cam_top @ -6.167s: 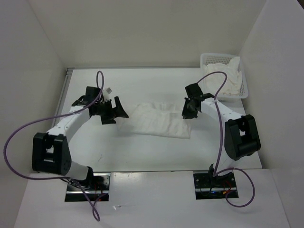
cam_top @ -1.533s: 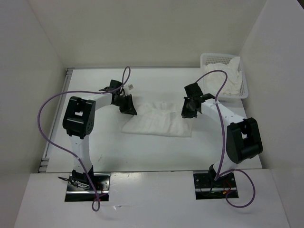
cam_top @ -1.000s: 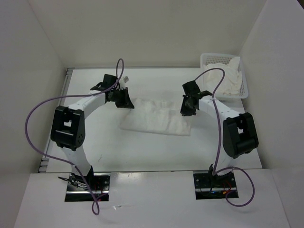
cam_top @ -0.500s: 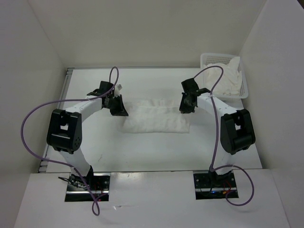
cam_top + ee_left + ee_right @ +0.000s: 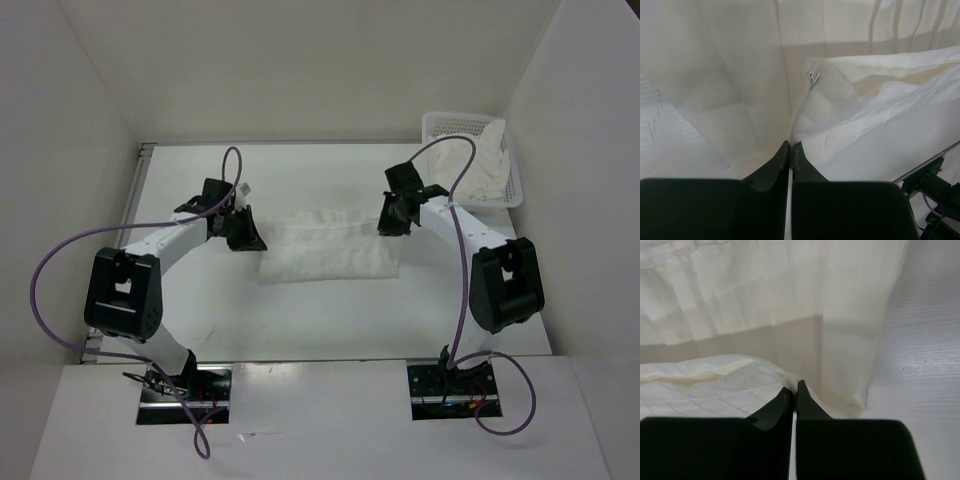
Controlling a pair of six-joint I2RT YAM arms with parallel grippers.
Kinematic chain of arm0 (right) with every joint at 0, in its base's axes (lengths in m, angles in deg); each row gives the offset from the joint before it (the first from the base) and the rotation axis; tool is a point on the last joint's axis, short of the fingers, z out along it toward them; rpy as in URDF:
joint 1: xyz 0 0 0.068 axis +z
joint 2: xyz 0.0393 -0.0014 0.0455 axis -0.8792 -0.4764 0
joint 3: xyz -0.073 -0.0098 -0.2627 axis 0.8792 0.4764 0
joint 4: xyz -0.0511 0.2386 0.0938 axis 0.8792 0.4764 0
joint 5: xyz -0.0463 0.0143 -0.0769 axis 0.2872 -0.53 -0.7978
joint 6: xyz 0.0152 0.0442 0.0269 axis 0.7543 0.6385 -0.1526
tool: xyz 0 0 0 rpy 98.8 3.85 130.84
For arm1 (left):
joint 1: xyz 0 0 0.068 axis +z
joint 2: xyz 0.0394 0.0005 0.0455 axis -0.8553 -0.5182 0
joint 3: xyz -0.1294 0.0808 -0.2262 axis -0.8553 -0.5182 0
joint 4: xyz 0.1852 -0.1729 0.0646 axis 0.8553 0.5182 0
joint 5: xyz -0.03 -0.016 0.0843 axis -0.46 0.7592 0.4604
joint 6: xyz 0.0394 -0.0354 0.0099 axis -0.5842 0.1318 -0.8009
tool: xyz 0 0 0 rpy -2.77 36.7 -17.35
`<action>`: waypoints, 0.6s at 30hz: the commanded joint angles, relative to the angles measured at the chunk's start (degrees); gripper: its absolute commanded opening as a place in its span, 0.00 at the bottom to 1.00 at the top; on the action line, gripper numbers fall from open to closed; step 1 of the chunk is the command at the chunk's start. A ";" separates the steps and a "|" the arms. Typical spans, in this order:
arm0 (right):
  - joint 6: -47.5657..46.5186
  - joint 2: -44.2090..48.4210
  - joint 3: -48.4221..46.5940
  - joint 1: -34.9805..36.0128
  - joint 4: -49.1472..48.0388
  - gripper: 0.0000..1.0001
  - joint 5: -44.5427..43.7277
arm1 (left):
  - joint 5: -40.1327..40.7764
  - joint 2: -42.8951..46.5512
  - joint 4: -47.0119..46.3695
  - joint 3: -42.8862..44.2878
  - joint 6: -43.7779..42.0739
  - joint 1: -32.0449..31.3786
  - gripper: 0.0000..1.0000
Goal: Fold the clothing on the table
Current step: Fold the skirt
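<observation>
The clothing (image 5: 330,250), a thin white garment, lies as a wide rumpled strip on the white counter (image 5: 300,315). The left hand (image 5: 246,232) is pinched tight on the clothing's left edge, and the right hand (image 5: 391,222) on its right edge. A mesh basket (image 5: 437,124) holding white cloth sits well beyond the clothing's far right corner.

The bare table (image 5: 330,318) between the clothing (image 5: 335,250) and its near edge leaves room to pass, while the mesh basket (image 5: 436,124) with its cloth bundle (image 5: 480,165) fills the far right corner.
</observation>
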 commanded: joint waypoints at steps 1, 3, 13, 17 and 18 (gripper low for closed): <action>-1.32 4.47 0.19 -1.20 2.50 0.00 -5.35 | 5.68 4.89 2.32 -1.73 1.50 1.17 0.00; -1.32 5.00 -1.82 -1.19 2.50 0.00 -4.82 | 7.60 5.69 2.85 -0.95 1.51 1.17 0.00; -2.38 -6.41 -11.75 -1.19 0.31 0.00 -3.06 | 10.59 -3.43 3.03 6.70 2.74 1.17 0.00; -1.15 -10.20 -14.04 -1.19 -1.98 0.00 -3.58 | 12.78 -8.19 1.45 7.93 4.58 1.17 0.00; -1.15 -11.95 -15.61 -1.19 -2.50 0.00 -4.28 | 13.32 -10.20 1.45 8.54 4.58 1.17 0.00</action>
